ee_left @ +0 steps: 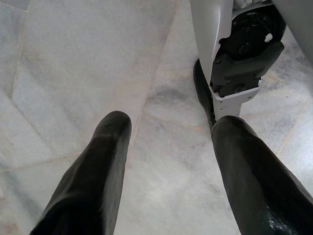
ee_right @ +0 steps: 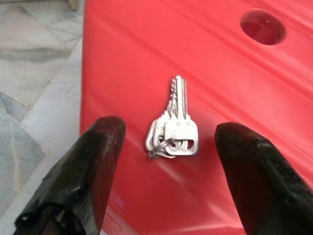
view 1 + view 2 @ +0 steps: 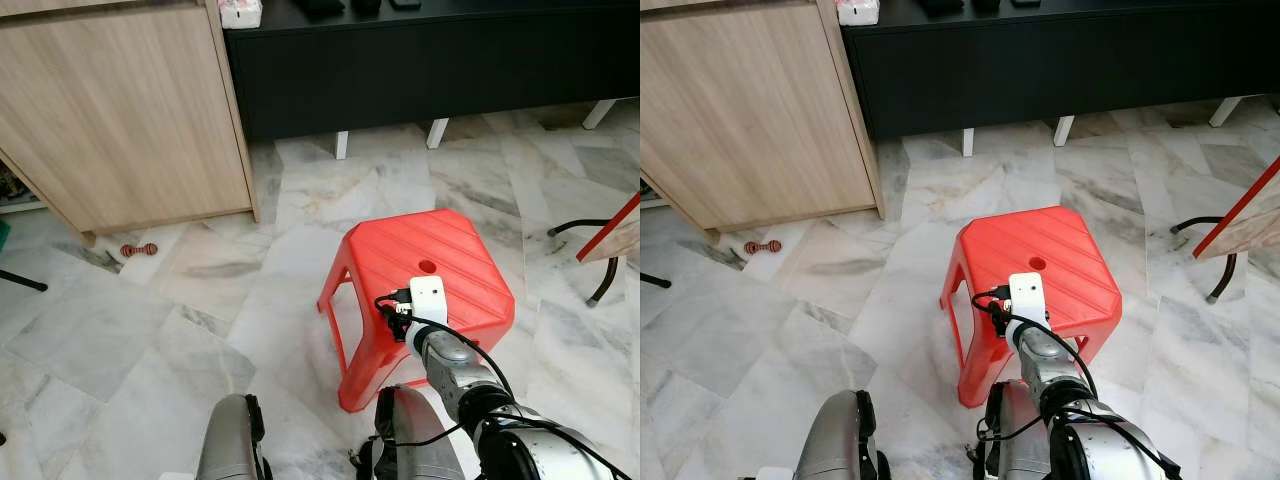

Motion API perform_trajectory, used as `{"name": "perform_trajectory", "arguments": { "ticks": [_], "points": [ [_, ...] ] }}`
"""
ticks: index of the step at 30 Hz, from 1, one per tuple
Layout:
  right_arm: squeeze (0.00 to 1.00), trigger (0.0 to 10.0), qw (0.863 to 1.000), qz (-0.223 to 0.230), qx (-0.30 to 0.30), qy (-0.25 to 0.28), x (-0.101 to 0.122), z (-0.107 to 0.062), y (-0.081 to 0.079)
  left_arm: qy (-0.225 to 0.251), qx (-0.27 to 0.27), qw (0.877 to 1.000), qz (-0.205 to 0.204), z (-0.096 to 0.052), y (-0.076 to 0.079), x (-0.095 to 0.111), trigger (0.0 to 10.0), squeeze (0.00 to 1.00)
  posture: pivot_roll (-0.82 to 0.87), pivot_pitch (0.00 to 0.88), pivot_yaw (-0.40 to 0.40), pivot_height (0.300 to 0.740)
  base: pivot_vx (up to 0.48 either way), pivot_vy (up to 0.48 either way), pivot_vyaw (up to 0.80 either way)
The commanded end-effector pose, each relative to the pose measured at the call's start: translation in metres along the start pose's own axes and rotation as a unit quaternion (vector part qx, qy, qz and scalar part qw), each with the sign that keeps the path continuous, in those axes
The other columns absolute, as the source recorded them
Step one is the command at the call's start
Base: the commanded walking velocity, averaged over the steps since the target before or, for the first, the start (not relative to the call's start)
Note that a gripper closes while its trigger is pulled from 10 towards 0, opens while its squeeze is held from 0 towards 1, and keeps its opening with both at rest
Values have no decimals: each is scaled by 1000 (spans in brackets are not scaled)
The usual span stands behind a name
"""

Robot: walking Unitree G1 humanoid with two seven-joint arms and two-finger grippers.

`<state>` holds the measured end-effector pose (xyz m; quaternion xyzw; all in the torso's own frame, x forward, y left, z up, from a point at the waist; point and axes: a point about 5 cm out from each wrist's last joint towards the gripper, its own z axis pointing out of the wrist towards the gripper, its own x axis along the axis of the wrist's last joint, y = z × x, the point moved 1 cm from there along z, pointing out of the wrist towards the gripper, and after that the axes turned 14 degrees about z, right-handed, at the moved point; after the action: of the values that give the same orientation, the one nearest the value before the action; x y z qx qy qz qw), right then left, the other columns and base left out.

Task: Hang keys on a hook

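Below, my right gripper [image 2: 168, 139] spreads its rounded black fingers around flat silver keys [image 2: 173, 127] on the glossy, ribbed red plastic stool [image 3: 440, 255].

A red stool [image 3: 420, 270] on marble floor [image 3: 150, 340] carries silver keys [image 2: 173, 129].

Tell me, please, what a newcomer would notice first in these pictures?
The bright red stool stands out on the pale marble floor, in front of the black cabinet. A small bunch of silver keys lies flat on its seat, and the right gripper hovers over them with its jaws open on either side. The left gripper hangs idle above the floor.
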<state>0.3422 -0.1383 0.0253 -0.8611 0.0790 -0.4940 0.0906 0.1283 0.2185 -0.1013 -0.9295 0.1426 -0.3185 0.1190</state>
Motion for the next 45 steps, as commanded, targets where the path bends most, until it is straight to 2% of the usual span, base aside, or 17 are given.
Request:
{"name": "perform_trajectory", "arguments": {
  "ticks": [1,5,10,11,12,13,14,15,16,17,18,20,21,23,45],
  "points": [
    [0,10000,1000,18,-10,-2,-7,-2,6,-20,-54,998,13,-4,27,-9,10000,0,90,219,-71,576,0,0,0],
    [0,10000,999,28,-16,-10,-14,-3,9,-22,-55,998,14,-4,27,-9,10000,0,89,217,-69,576,0,0,0],
    [0,10000,1000,20,-13,-17,-18,-4,9,-24,-57,998,14,-4,28,-10,10000,0,91,215,-69,576,0,0,0],
    [0,8275,1000,20,-13,-17,-17,-4,9,-24,-57,998,14,-4,28,-10,10000,0,90,215,-70,576,0,0,0],
    [0,4941,1000,17,-12,-17,-17,-4,9,-25,-57,998,14,-4,28,-10,10000,0,90,215,-70,576,0,0,0],
    [0,4235,1000,13,-11,-18,-17,-4,9,-25,-57,998,14,-4,28,-10,10000,0,89,214,-70,576,0,0,0],
    [0,2431,1000,12,-11,-18,-17,-4,9,-26,-57,998,14,-4,28,-10,10000,0,89,215,-70,576,0,0,0],
    [0,2431,1000,11,-11,-19,-16,-4,9,-26,-57,998,14,-4,28,-10,10000,0,89,215,-70,576,0,0,0],
    [0,1098,1000,12,-11,-18,-16,-4,8,-26,-57,998,13,-4,28,-10,10000,0,89,215,-70,576,0,0,0],
    [0,1137,1000,12,-10,-18,-15,-3,8,-26,-57,998,13,-4,27,-11,10000,0,89,215,-70,576,0,0,0],
    [0,1843,1000,12,-9,-20,-15,-3,7,-27,-58,998,13,-4,27,-11,10000,0,89,215,-70,576,0,0,0],
    [0,1843,1000,11,-7,-23,-16,-3,7,-28,-58,998,13,-4,27,-11,10000,0,89,213,-71,576,0,0,0],
    [0,1490,1000,9,-6,-25,-16,-3,6,-29,-58,998,13,-4,27,-11,10000,0,89,213,-71,576,0,0,0],
    [0,0,1000,11,-3,-25,-17,-3,5,-29,-59,998,12,-4,28,-11,10000,0,89,214,-72,576,0,0,0],
    [0,0,1000,-3,4,-26,-16,-3,4,-28,-64,998,9,-1,29,-5,10000,0,90,191,-74,576,0,0,0]
  ]
}}
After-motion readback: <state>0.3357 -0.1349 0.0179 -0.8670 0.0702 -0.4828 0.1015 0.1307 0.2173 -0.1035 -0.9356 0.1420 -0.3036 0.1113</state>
